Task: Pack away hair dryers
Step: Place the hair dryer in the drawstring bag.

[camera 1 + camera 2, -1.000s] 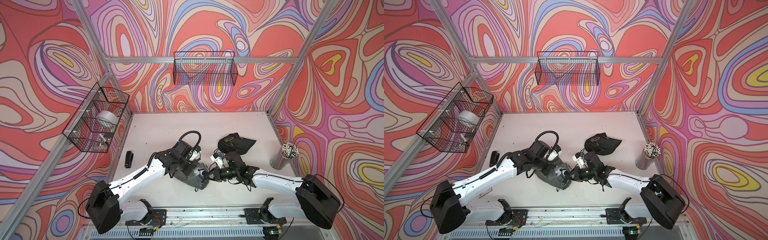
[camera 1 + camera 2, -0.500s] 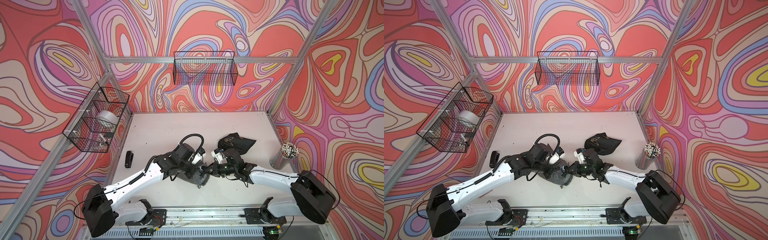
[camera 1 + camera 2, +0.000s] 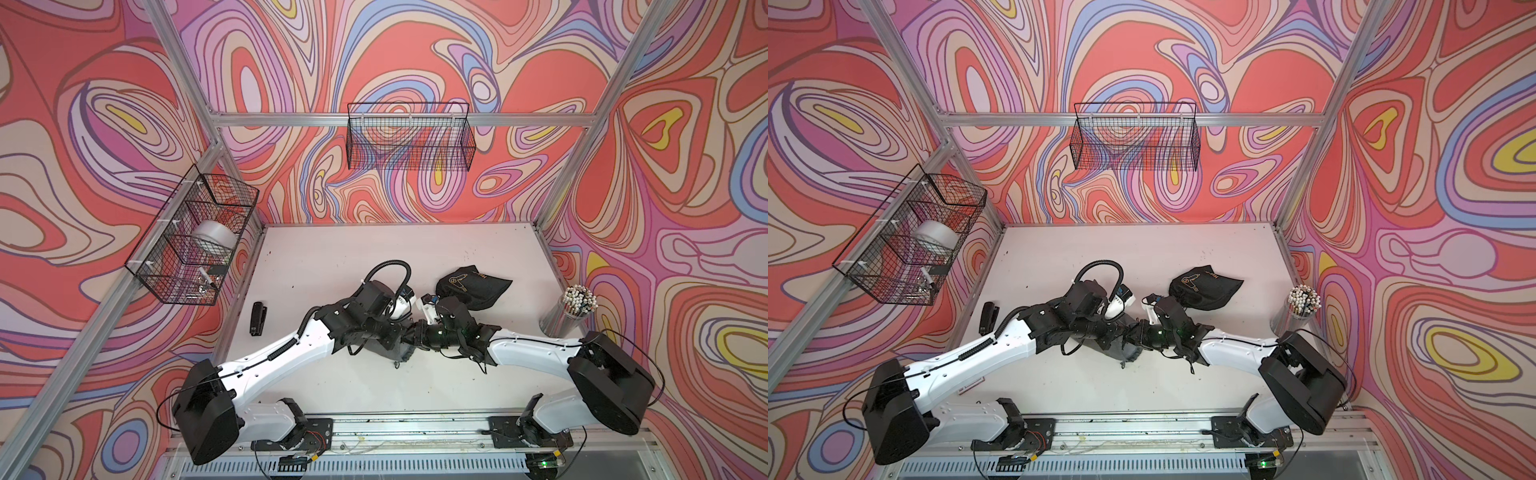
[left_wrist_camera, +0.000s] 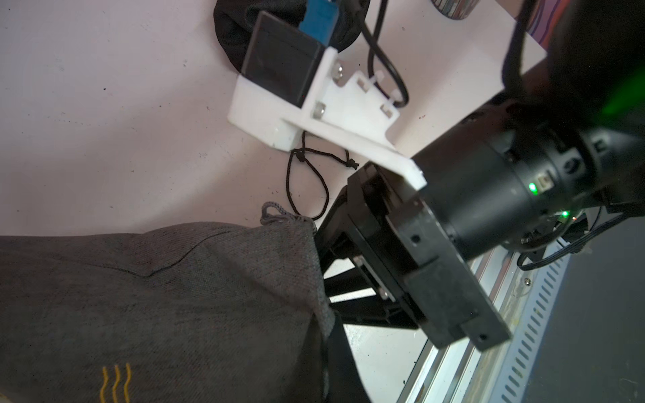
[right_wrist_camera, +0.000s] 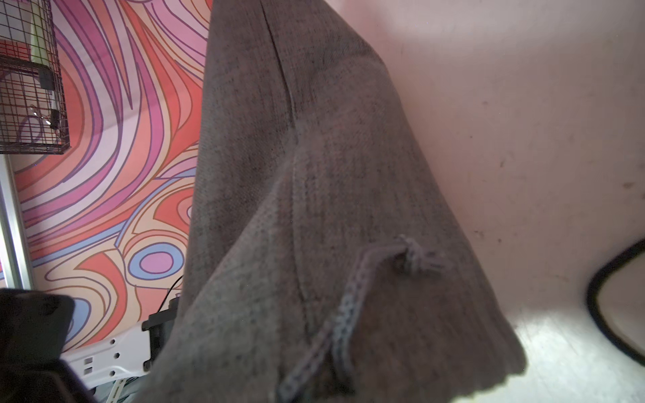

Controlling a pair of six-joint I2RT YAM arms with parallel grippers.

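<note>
At table (image 3: pixel 332 257) centre, left gripper (image 3: pixel 395 337) closed, holding grey pouch (image 4: pixel 157 296) up off the table, forearm stretched. Right gripper (image 4: pixel 330 275) meets the pouch mouth head-on, wrist low; its grip unclear. Black pouch (image 3: pixel 469 286) just behind. Where dryers lie: cannot tell.

Overhead stereo pair; wrist cameras near pouch (image 4: pixel 157 296)

Both arms reach inward, left gripper (image 3: pixel 395 337) clamped, right gripper (image 3: pixel 412 335) facing it closely
</note>
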